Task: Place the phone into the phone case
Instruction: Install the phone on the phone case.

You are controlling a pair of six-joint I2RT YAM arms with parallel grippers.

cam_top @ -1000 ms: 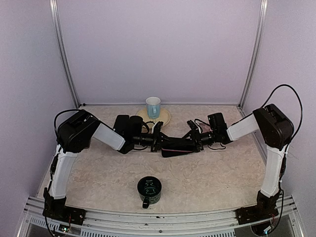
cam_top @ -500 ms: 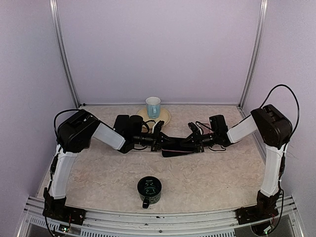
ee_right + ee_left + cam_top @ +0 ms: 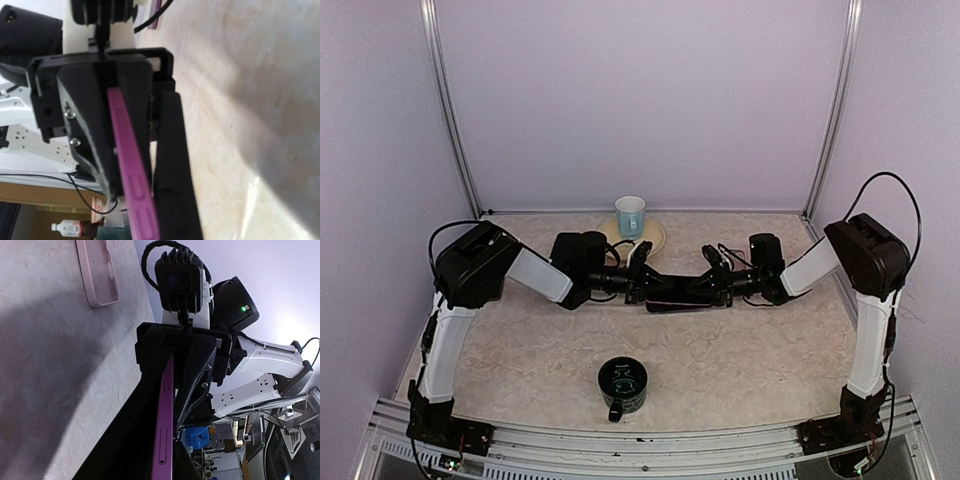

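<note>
1. While the phone [image 3: 678,293] hangs above the table [image 3: 750,350] between the two arms, it seems to lie roughly level. One broad face is turned toward the table, and each wrist camera sees only its thin purple side. That attitude suits jaws that pinch across its thickness.
2. The left gripper [image 3: 642,283] is clamped on one end of the phone, a finger on either broad face, so it carries the weight.
3. The right gripper [image 3: 713,288] faces it from the other end, its jaws drawn narrow on either side of the phone. A dark sliver shows beside one finger in the right wrist view, so I cannot tell whether it is pressing or just short of contact.
4. I judge this to be a two-ended hold or a mid-air handover, meant to fix the phone's angle before it goes down. A single grip at one end could let it sag or twist.
5. The phone case [image 3: 97,272], pale pink, lies hollow side up on the table, well apart from the phone in the left wrist view. I cannot pick it out from above. Lying that way, it is ready to take the phone flat.
6. Insertion is not yet begun. The risk is that the phone drops if one gripper lets go before the other is firm.
</note>
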